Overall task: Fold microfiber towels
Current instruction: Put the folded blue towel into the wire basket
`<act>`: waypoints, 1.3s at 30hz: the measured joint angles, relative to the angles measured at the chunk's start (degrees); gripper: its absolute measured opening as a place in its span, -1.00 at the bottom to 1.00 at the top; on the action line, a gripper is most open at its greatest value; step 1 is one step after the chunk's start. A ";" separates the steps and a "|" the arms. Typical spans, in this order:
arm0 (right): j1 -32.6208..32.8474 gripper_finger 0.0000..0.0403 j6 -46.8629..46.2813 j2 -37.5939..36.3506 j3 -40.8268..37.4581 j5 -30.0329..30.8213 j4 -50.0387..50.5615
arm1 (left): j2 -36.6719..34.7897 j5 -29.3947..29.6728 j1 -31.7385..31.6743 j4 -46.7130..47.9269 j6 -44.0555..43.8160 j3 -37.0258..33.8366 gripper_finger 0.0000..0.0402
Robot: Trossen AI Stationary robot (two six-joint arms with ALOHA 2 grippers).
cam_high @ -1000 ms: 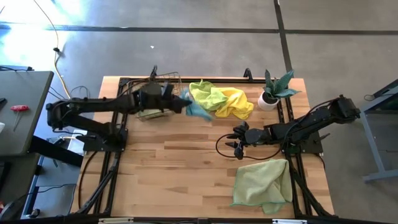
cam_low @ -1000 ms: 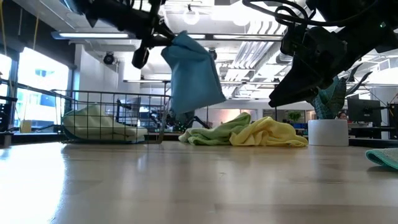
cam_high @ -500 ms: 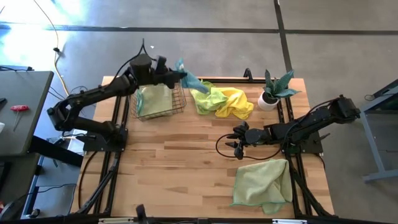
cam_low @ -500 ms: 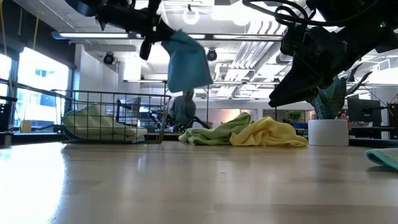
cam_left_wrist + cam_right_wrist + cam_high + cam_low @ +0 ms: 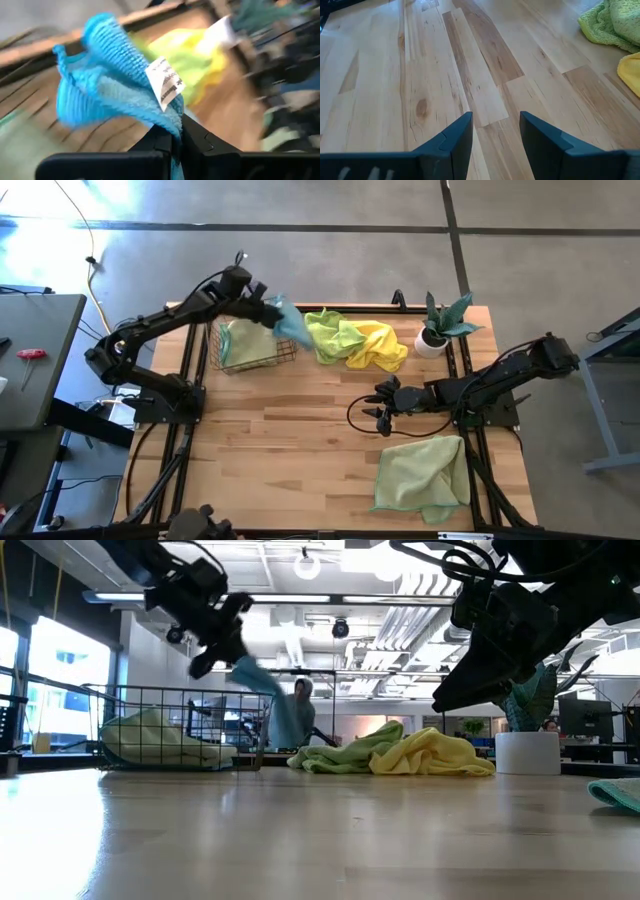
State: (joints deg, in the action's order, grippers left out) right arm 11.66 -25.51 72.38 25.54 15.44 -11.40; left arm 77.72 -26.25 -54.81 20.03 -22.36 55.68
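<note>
My left gripper [image 5: 268, 312] is shut on a light blue towel [image 5: 290, 328] above the far right corner of the wire basket [image 5: 285, 355]. The towel [image 5: 272, 705] trails down beside the basket's right wall. A pale green towel [image 5: 245, 338] lies in the basket. A lime green towel [image 5: 335, 335] and a yellow towel [image 5: 380, 345] lie crumpled together at the far middle. Another pale green towel [image 5: 422, 472] lies spread at the near right. My right gripper [image 5: 382, 408] hangs open over bare wood [image 5: 490, 100]. My left gripper pinches a bunched edge of the blue towel [image 5: 174, 124] between its two fingers, close to the white label [image 5: 165, 82]. The fingers slant downward from the left. The towel hangs slack below and past them, clear of the table; whether it touches the basket I cannot tell.
A small potted plant in a white pot [image 5: 435, 330] stands at the far right. Black frame rails [image 5: 185, 430] run along both sides of the table. Open wood [image 5: 290, 440] lies in the middle and near left.
My left gripper has swung with the blue towel toward the far left, from in front of the towel pile to above the basket's far right corner, turning as it went. The towel has swung and now trails lower. My right gripper has kept still.
</note>
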 joint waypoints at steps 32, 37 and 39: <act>0.00 -0.24 0.01 0.00 0.00 0.00 0.00 | -3.90 37.90 1.18 37.81 6.08 0.03 -0.96; 0.02 -0.24 0.00 0.00 0.00 0.00 0.00 | -3.90 37.04 3.40 39.19 4.99 0.02 -0.96; 0.00 -0.24 0.00 0.00 0.00 -0.02 0.02 | -3.90 37.51 4.34 40.28 4.52 0.02 -0.96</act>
State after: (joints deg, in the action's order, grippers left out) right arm 11.66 -25.52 72.38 25.54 15.42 -11.38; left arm 73.82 11.26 -50.47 60.31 -17.84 55.70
